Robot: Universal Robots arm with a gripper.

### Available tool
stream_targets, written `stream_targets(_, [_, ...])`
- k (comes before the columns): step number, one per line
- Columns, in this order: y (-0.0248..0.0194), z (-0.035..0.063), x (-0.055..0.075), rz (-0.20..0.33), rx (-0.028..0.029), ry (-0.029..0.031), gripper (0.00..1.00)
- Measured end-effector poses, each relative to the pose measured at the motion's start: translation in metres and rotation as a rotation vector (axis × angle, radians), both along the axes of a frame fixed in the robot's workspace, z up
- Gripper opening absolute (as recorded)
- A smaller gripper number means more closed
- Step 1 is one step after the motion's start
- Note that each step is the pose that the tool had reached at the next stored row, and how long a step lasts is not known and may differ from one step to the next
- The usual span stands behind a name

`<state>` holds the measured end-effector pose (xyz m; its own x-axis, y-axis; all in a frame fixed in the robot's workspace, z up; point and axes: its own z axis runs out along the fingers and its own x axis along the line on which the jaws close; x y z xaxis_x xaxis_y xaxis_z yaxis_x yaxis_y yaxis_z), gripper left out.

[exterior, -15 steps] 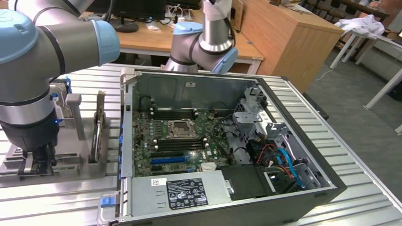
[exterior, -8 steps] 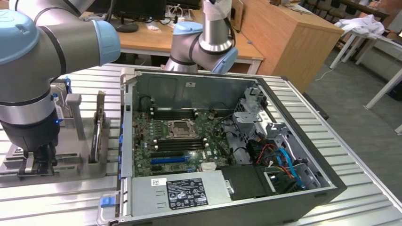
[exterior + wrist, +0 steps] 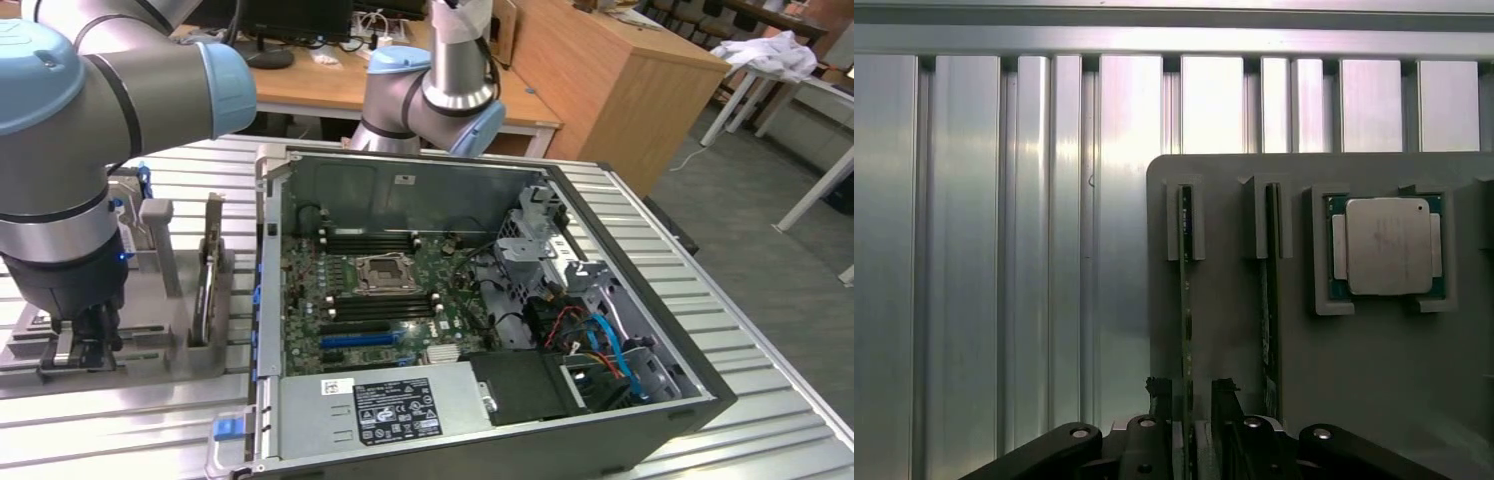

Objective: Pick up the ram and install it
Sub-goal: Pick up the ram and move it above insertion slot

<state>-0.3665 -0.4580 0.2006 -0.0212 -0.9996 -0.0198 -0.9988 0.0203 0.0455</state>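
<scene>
The end effector (image 3: 1189, 388) is released: its two dark fingers (image 3: 1157, 392) stand apart, one on each side of the ram (image 3: 1184, 290), with a thin gap showing on both sides, so the stick is straddled but not grasped. The ram is a narrow green board standing on its edge in a slotted grey holder (image 3: 1374, 390), one end tucked into a small bracket on the holder.

Just beside it, in the next slot of the same holder, a second green stick (image 3: 1269, 280) stands on edge, parallel to the first. Beyond that, a square silver-capped processor chip (image 3: 1384, 245) lies flat in its own corner brackets. The holder rests on a ribbed aluminium counter (image 3: 1004, 250).

In the exterior view the end effector (image 3: 80, 345) hangs low over the holder at that view's left. An open computer case (image 3: 387, 195) lies on the counter towards the right, its green motherboard (image 3: 387, 300) face up. A second robot arm (image 3: 441, 90) stands behind the case.
</scene>
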Motion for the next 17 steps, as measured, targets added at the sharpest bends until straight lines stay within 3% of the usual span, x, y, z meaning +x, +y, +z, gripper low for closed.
stream_targets(10, [0.0001, 0.0000, 0.0000, 0.000, 0.0001, 0.0000, 0.30])
stream_targets(13, [0.0000, 0.0000, 0.0000, 0.000, 0.0000, -0.0001, 0.28])
stream_targets(14, [0.0000, 0.0000, 0.0000, 0.000, 0.0000, -0.0001, 0.22])
stream_targets(17, [0.0000, 0.0000, 0.0000, 0.000, 0.0000, -0.0001, 0.22])
